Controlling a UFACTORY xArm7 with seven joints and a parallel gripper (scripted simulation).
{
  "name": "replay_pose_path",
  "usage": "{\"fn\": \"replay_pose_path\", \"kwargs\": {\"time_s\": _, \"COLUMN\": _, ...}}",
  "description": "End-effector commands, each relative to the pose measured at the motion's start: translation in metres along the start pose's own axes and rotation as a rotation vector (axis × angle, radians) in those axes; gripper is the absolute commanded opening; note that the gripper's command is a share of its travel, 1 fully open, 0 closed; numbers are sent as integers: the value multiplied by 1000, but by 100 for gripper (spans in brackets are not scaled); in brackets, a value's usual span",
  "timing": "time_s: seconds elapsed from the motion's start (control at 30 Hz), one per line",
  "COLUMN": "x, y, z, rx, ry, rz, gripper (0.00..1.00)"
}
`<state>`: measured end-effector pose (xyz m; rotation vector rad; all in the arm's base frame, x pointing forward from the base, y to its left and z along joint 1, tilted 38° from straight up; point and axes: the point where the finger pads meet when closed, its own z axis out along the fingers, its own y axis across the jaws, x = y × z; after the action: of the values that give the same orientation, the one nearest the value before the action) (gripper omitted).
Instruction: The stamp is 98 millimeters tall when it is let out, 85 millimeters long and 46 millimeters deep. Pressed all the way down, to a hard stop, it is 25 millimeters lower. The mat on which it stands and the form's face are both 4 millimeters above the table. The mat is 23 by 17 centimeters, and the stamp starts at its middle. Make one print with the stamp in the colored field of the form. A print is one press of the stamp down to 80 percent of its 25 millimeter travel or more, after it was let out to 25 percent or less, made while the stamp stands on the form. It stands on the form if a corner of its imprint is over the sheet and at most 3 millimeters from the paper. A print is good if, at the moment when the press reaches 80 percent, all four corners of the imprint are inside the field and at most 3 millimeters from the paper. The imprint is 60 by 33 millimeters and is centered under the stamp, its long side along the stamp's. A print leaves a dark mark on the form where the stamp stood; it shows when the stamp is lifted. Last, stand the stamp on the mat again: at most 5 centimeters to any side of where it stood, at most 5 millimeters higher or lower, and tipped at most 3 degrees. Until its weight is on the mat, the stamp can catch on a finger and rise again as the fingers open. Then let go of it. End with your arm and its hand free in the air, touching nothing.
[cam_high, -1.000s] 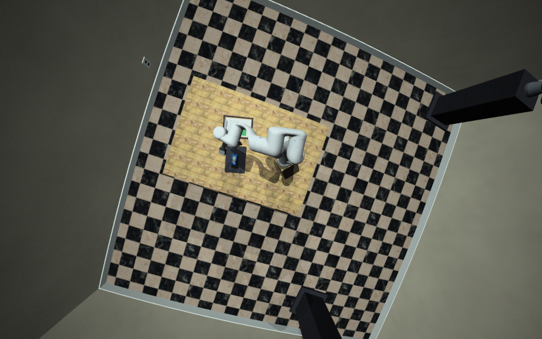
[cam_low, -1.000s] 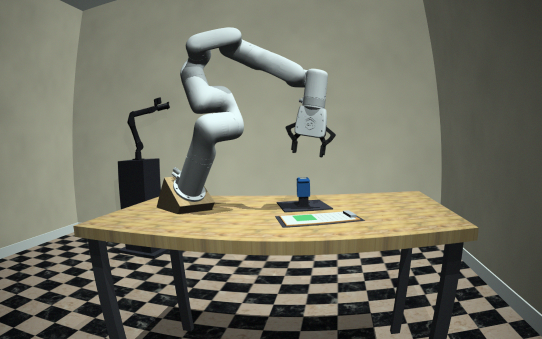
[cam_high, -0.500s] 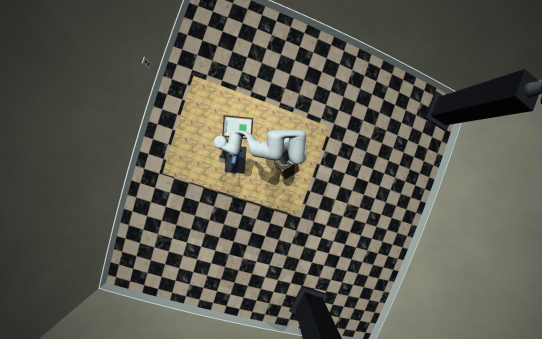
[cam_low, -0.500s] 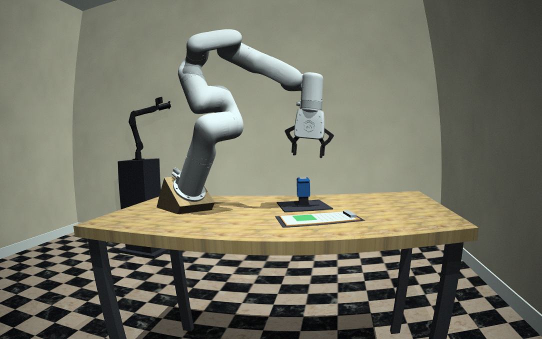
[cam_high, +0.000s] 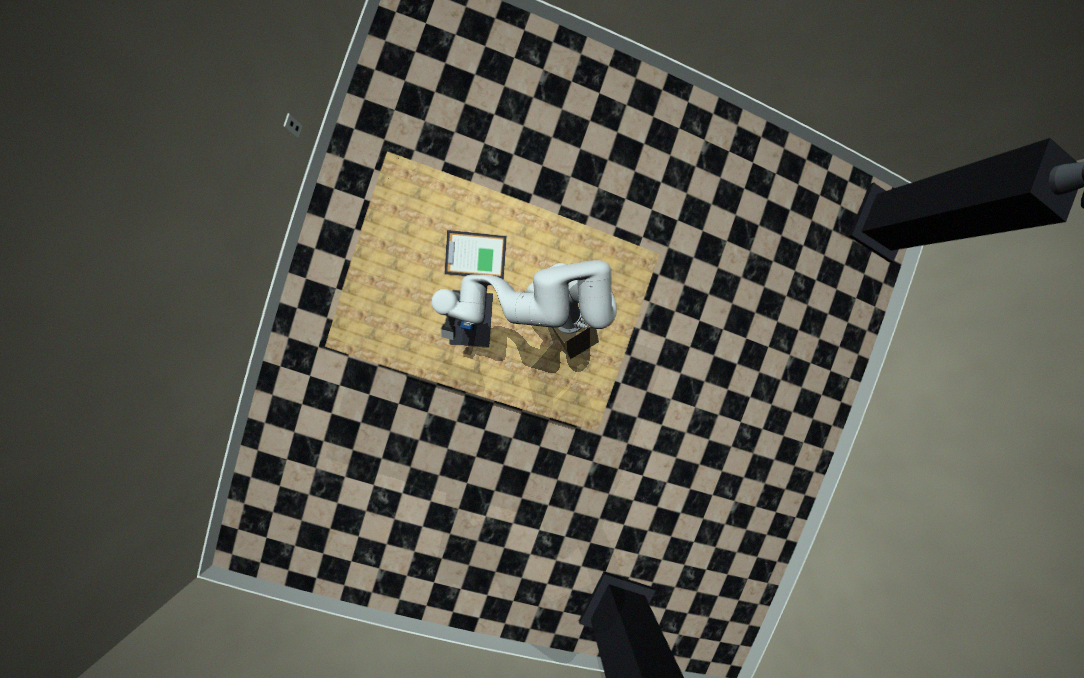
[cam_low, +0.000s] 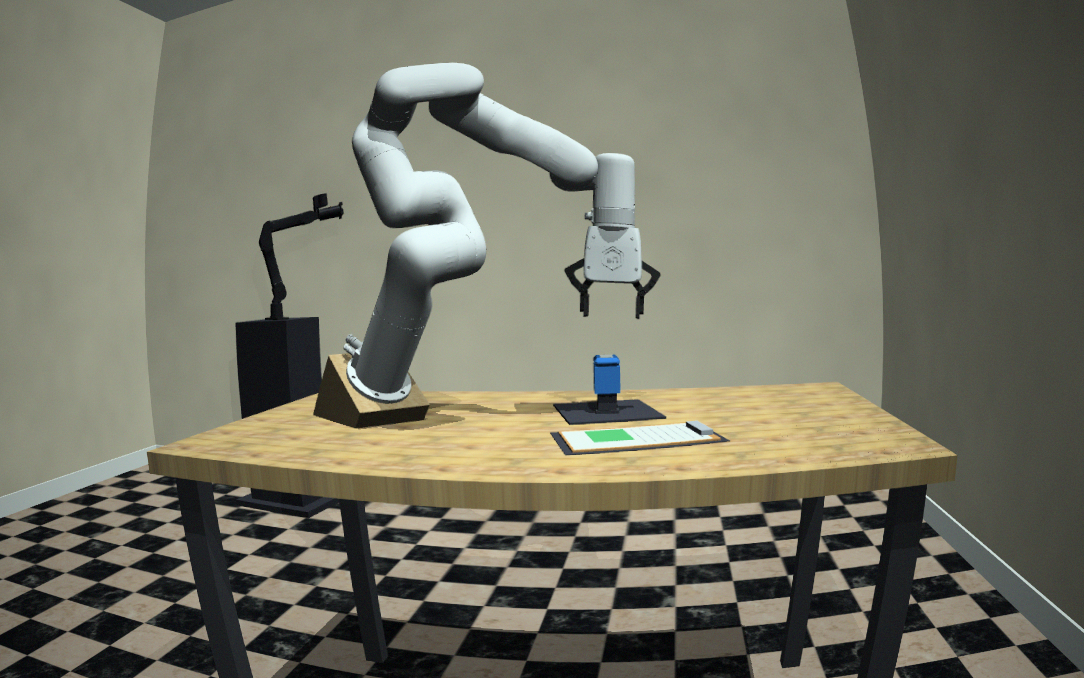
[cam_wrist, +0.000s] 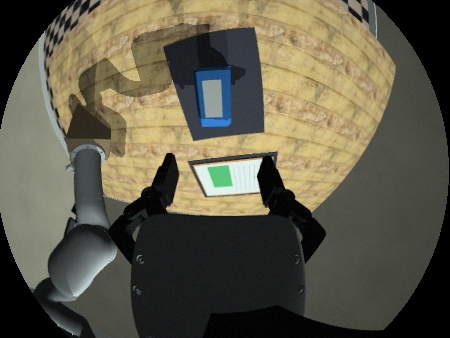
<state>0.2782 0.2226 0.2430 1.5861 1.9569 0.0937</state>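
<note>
My arm (cam_low: 415, 239) rises from its wedge base at the desk's (cam_low: 319, 463) left. My end effector (cam_low: 611, 307) hangs spread wide and empty, well above the blue stamp (cam_low: 606, 374), which stands upright on its dark mat (cam_low: 639, 412). Just in front lies the form (cam_low: 647, 435), its green field (cam_low: 609, 435) unmarked.

arm (cam_low: 415, 239): rising from its base at a lean, folding back at the elbow, then reaching forward and down to the wrist
upper links (cam_low: 511, 131): sloping down toward the wrist from the highest joint
wrist (cam_low: 615, 187): standing vertical, pointing straight down
gripper (cam_low: 611, 306): hanging high in the air, facing down, fingers spread wide, gripping nothing
fingers: showing dark in the wrist view, one on each side, tips well apart
top view: arm (cam_high: 551, 291) lying in an S-curve, wrist end (cam_high: 445, 302) sitting at the far end from the base
</note>
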Motion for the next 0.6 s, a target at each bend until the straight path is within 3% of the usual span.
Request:
{"fn": "replay_pose_path", "kwargs": {"time_s": 0.0, "x": 21, "y": -5, "z": 5, "rx": -27, "ry": -2, "rz": -39, "gripper": 100}}
{"fn": "replay_pose_path", "kwargs": {"time_s": 0.57, "x": 37, "y": -11, "z": 12, "rx": -49, "ry": -4, "rz": -70, "gripper": 100}}
